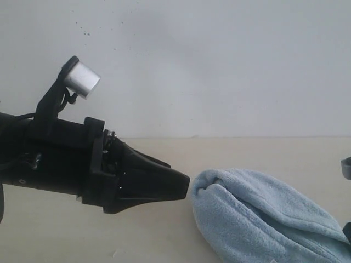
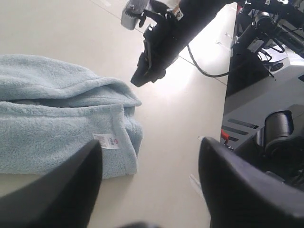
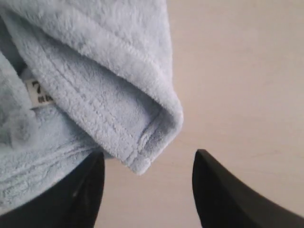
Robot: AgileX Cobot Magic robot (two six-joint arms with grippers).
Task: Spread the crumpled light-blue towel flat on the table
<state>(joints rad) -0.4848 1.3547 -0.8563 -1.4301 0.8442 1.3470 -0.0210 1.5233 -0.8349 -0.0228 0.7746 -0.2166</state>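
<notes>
Exterior view, left side: the left arm is reaching in almost level above the table and pointing rightward. A silver cylinder is riding on a bracket over its wrist. I am reading it as the left arm because the left wrist view is looking at the other arm from across the towel.

The left gripper is sitting well above the table, its tip showing just beside the rounded end of the towel. It is clear of the towel. Seen side-on, the fingers are overlapping, so their spread is unreadable here. The left wrist view is showing both fingers standing wide apart and clamping nothing. A hemmed towel corner is lying ahead of them.

Centre to right: the towel is lying bunched and folded over itself on the table, low right in the exterior view, and is running off the frame. A white label is showing near the folded end.

The right gripper is hovering at that folded end, tilted down, with its fingers spread wide and gripping nothing.

Right edge: a dark sliver is showing, too little to identify.
</notes>
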